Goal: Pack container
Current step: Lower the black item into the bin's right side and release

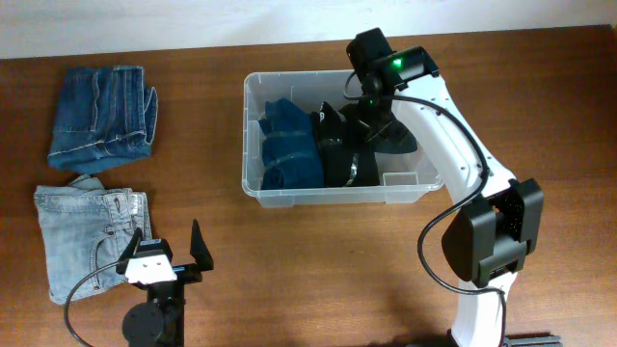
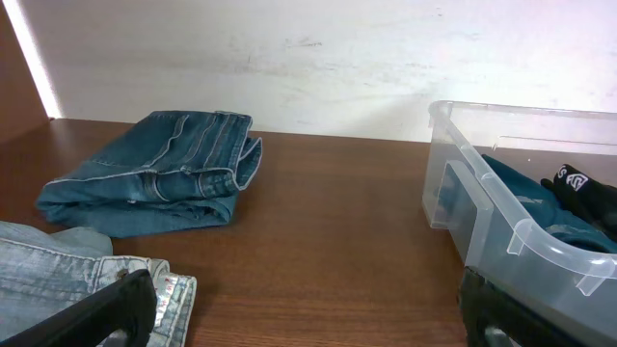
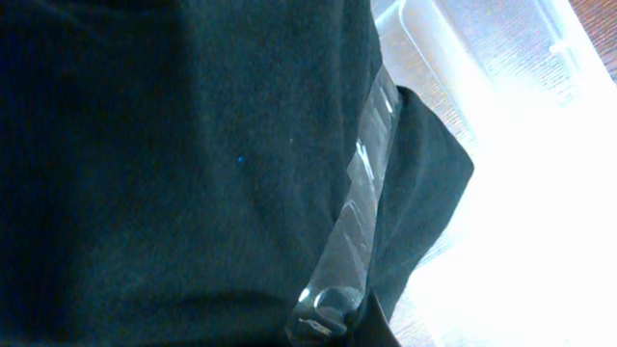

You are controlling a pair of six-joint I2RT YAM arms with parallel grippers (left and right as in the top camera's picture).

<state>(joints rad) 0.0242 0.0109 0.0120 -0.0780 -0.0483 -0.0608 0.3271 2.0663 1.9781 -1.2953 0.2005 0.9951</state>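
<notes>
The clear plastic container (image 1: 337, 198) stands at the table's middle back. Inside it lie folded dark blue jeans (image 1: 289, 145) on the left and a black garment (image 1: 342, 149) beside them. My right gripper (image 1: 364, 116) reaches down into the container and is shut on the black garment (image 3: 174, 173), which fills most of the right wrist view. My left gripper (image 1: 167, 246) stands open near the front left with nothing between its fingers (image 2: 96, 313). In the left wrist view the container (image 2: 501, 207) is at the right, with the black garment (image 2: 583, 193) showing inside.
Folded dark blue jeans (image 1: 101, 116) lie at the back left of the table. Folded light blue jeans (image 1: 82, 236) lie at the front left, just left of my left gripper. The right arm's base (image 1: 419, 345) stands at the front right.
</notes>
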